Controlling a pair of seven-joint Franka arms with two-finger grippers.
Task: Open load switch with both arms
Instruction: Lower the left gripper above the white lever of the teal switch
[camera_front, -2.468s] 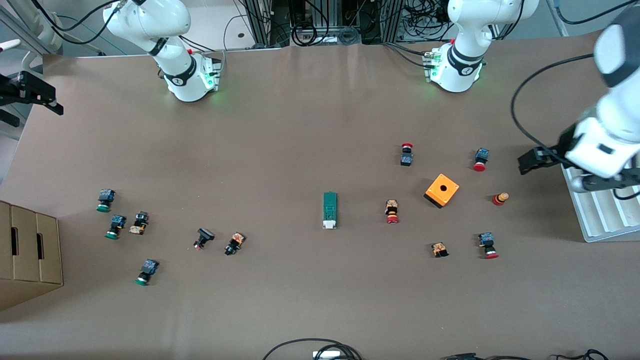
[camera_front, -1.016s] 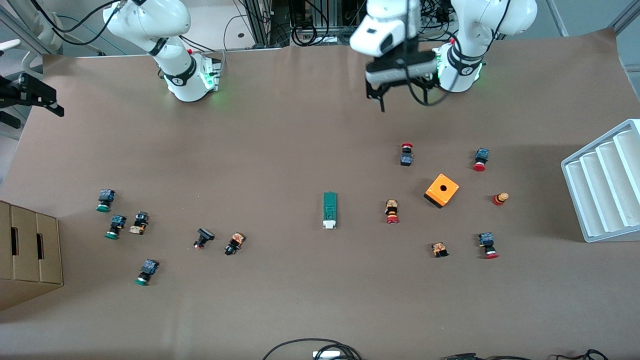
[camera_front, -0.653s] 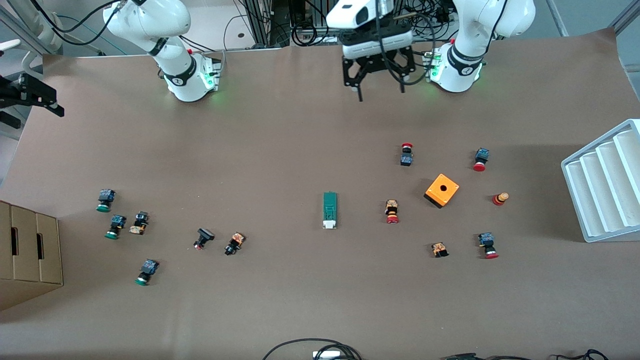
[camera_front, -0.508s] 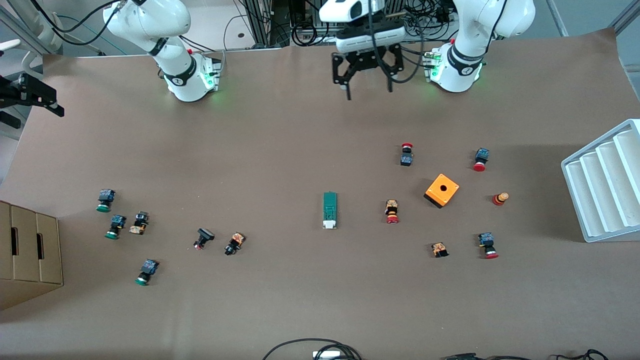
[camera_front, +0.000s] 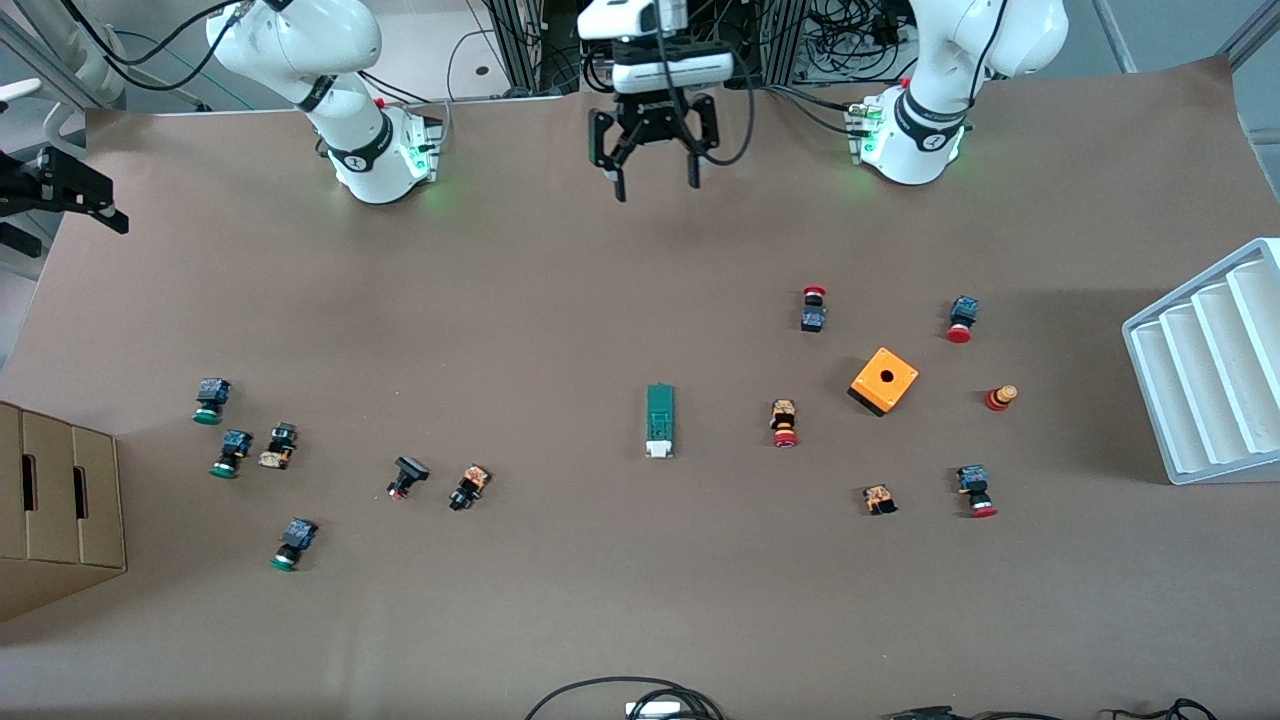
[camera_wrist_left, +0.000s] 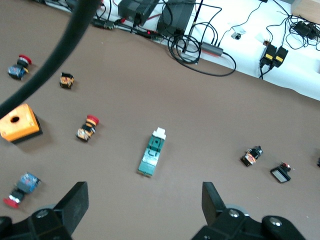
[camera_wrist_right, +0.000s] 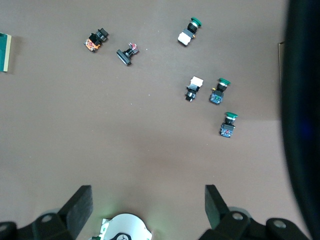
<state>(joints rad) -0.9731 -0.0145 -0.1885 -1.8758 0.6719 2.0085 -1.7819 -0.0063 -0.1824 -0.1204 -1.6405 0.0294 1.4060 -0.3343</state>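
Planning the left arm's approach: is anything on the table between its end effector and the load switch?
Nothing visible blocks it. The left end effector, open, hangs over bare table near the bases; the load switch lies nearer the front camera, with only bare brown surface between. The closest red-capped push button sits beside the switch, toward the left arm's end.

Left arm: base at its own end of the table's robot edge, upper links bent up out of the front view, forearm reaching across toward the middle of that edge. Left gripper (camera_front: 655, 183) hangs fingers-down over bare table between the two bases, jaws spread wide, nothing between the fingers (camera_wrist_left: 75, 202)

Right arm: base at its own end, white links rising out of the front view. Right gripper (camera_wrist_right: 147, 202) seen at the far left edge of the front view, over its own base, jaws wide apart, holding nothing; this arm waits
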